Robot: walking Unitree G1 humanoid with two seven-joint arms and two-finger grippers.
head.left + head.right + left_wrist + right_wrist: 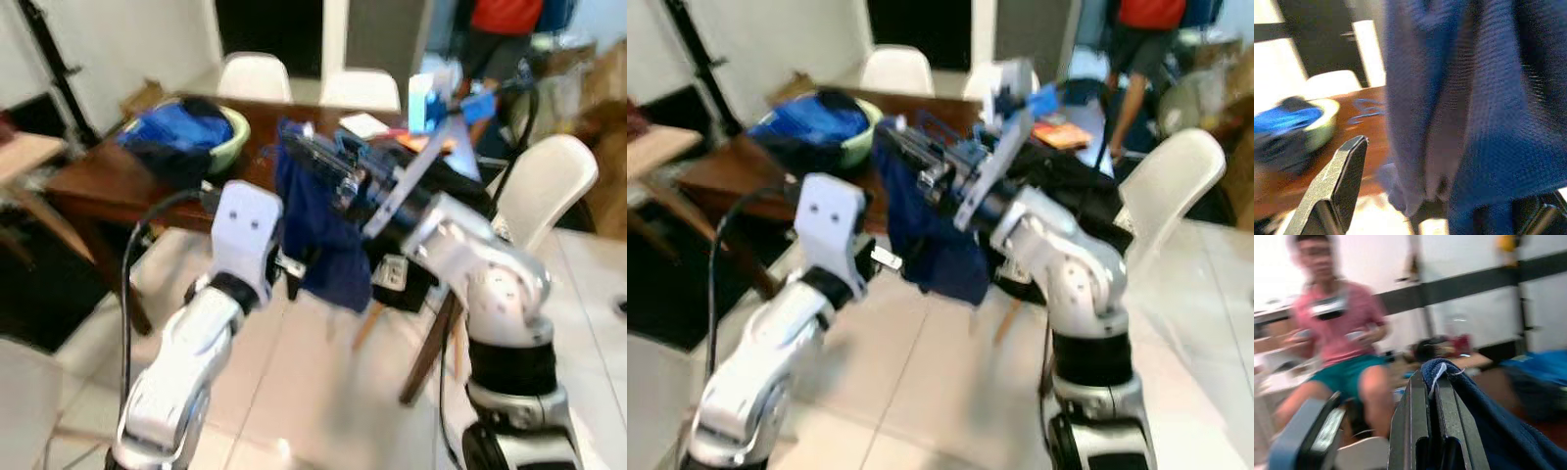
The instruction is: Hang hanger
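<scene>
R gripper point(1432, 382): fingers pressed together, pinching a fold of the dark blue garment point(318, 230) at its top edge; a white tag or thread sits right at the pinch. The cloth hangs down from the tips, so its long axis is vertical, top at the R fingertips, hem below and toward the L side.

L gripper point(284, 269): raised just beside the lower part of the garment, on the robot's L of it. In the L wrist view one black finger point(1334, 183) stands clear of the cloth, which fills the space ahead of and beside it; the second finger is mostly hidden low behind the fabric. Gap looks wide, nothing gripped – judged released.

Key relation: garment hangs between the two grippers, R holding the top, L nearest the free hanging part. Hanger itself is the blue wire frame lying on the table beyond the garment.

Judgement: load is on R arm only; L is the nearer one to steady the hem.

Beyond the tools: wooden table point(108, 181) w/ green bowl point(230, 142) of blue cloth, white chairs point(549, 181) around it. A seated person point(1337, 328) beyond the R fingers. No rail or hook seen, so hanging spot can't be told
</scene>
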